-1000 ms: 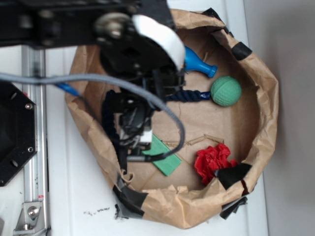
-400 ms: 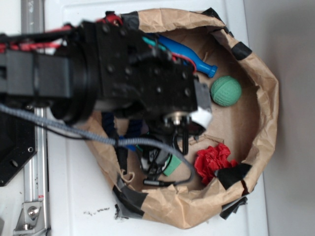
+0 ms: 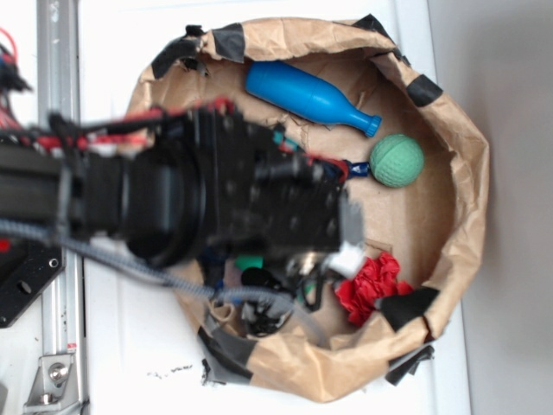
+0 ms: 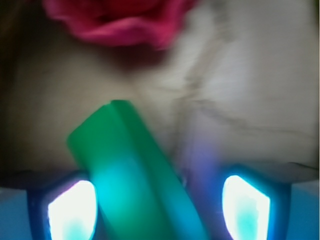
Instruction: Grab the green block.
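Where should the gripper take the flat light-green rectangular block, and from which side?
Across its narrow width, coming straight down from above. In the wrist view the flat light-green rectangular block lies on the brown paper, running diagonally between the gripper fingers, nearer the left one. Its long parallel edges suit the pads; rotating slightly to square with them should help. Exterior view hides it.

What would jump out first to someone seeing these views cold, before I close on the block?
The blurred black arm fills the middle of the exterior view, hiding most of the brown paper basket. At the rim, a blue bottle lies at the top, a green ball sits right, and a red crumpled piece lies lower right. In the wrist view the green block runs slanted between the end effector fingers, apparently open.
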Controlling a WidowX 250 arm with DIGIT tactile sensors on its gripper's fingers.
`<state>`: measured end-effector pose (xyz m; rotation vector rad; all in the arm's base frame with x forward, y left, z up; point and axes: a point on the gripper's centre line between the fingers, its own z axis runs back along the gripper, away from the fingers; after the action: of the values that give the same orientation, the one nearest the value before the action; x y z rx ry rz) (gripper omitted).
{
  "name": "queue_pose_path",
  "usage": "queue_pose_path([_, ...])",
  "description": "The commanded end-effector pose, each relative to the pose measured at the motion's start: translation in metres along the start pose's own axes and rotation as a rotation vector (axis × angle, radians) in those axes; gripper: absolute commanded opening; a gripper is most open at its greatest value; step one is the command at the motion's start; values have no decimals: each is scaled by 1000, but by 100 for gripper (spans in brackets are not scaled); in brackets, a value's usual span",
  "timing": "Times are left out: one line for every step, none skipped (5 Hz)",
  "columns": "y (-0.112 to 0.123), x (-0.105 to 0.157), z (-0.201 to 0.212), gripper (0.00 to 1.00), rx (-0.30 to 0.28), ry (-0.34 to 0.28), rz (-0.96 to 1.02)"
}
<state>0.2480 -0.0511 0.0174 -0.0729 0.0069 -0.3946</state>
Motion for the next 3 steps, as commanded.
queue_pose_path([-22, -15, -10, 100, 6, -56, -139])
queue_pose_path([-17, -10, -17, 0, 34, 7, -62])
queue_pose_path([-2, -2, -23, 0, 20, 35, 75])
